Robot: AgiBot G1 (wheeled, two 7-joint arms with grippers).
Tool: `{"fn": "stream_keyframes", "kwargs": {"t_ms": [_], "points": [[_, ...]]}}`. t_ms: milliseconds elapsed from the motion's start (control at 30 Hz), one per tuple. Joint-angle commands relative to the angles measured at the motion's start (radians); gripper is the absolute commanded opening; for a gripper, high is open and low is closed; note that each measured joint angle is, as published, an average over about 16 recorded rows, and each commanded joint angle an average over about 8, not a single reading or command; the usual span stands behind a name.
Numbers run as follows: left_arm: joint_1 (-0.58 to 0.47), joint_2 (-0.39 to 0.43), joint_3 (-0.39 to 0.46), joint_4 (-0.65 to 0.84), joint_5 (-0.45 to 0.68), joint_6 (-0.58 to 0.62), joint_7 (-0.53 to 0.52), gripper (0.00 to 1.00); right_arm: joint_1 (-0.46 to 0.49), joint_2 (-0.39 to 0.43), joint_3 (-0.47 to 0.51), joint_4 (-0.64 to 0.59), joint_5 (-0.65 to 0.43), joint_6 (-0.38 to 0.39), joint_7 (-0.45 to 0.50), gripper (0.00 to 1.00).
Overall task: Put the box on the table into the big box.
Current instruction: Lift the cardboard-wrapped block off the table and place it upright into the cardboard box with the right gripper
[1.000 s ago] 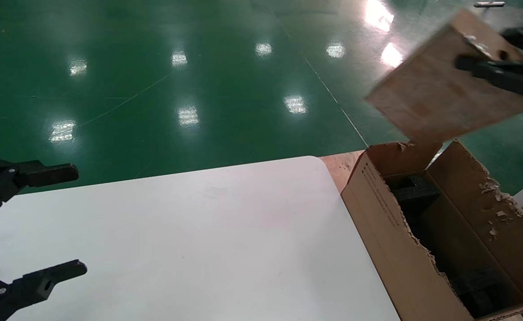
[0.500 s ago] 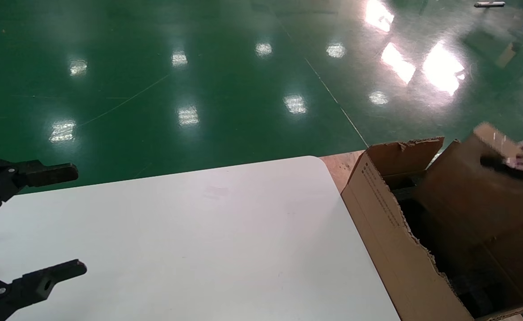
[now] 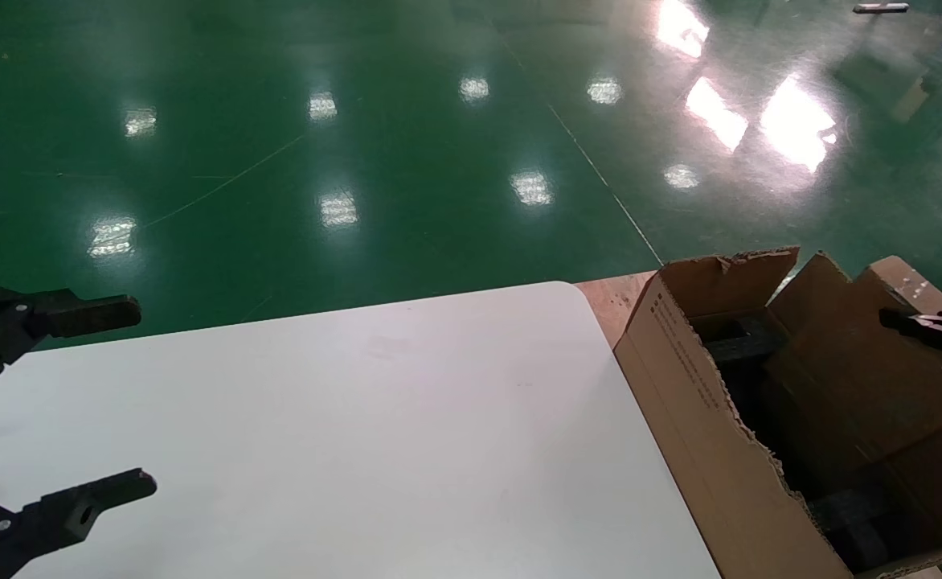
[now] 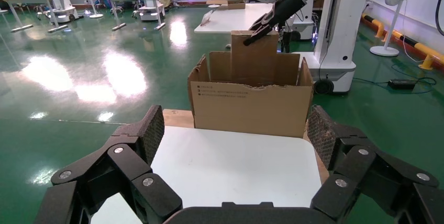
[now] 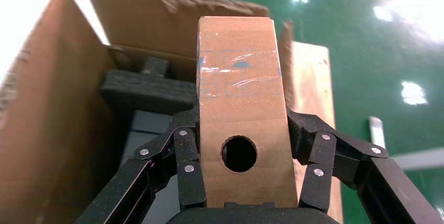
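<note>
My right gripper (image 3: 933, 326) is shut on the small brown box (image 3: 857, 354). It holds the box tilted, its lower part down inside the big box (image 3: 696, 418), which stands just off the table's (image 3: 358, 434) right edge. In the right wrist view the jaws (image 5: 242, 122) clamp the small box (image 5: 238, 77) on both sides of its round hole, above black foam (image 5: 146, 90) in the carton (image 5: 47, 114). My left gripper (image 3: 145, 394) is open and empty over the table's left side. The left wrist view shows the carton (image 4: 251, 106) and the small box (image 4: 255, 56) rising out of it.
The carton sits on a wooden board (image 3: 612, 297) next to the table's far right corner. Its rim is torn and ragged. Green floor lies beyond. A robot base (image 4: 335, 51) stands behind the carton in the left wrist view.
My right gripper has brought the small box down from high above the carton into the carton's opening. The left arm has not moved.
</note>
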State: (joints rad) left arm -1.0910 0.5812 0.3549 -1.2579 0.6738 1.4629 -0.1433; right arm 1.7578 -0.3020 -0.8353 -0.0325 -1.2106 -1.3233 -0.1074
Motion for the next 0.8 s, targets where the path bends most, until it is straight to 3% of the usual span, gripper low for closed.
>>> {"fn": "stream_keyframes", "kwargs": {"t_ms": [33,800], "points": [[0.000,0.000,0.000,0.000,0.000,0.000,0.000,1.00,-0.012,-0.003,0.005,-0.017,0.007,0.023,-0.013,0.00],[0.000,0.000,0.000,0.000,0.000,0.000,0.000,1.00,-0.123,-0.083,0.050,-0.145,0.051,0.127,0.000,0.00]]}}
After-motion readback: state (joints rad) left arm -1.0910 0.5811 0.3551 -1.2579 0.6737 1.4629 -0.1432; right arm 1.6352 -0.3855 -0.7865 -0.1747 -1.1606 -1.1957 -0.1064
